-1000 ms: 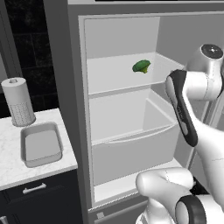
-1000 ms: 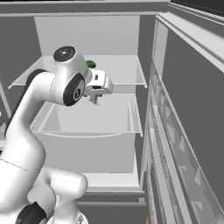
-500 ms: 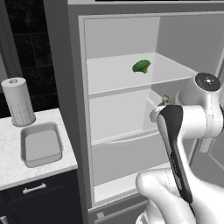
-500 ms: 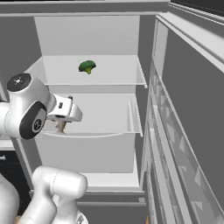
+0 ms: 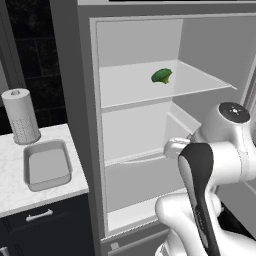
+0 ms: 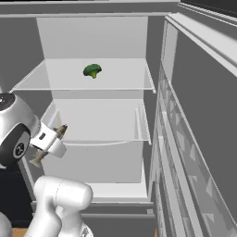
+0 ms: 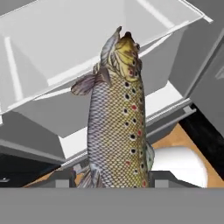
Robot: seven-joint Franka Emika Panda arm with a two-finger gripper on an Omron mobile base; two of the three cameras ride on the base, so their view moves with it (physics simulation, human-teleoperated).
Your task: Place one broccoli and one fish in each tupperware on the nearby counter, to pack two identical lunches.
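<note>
The white arm is folding low, elbow bent, its forearm reaching across toward the robot's left. The gripper (image 7: 118,179) is clamping a fish (image 7: 117,118) (spotted, scaly) between its fingers; the fish's head is pointing straight out ahead of the fingertips, its tail sitting back between them.

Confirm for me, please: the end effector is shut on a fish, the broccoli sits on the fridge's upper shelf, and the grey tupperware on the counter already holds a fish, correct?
Not quite: the tupperware on the counter holds nothing, as the left base view shows. The rest stands: the end effector is shut on the fish in the hand view, and the broccoli sits on the fridge's upper shelf.
</note>
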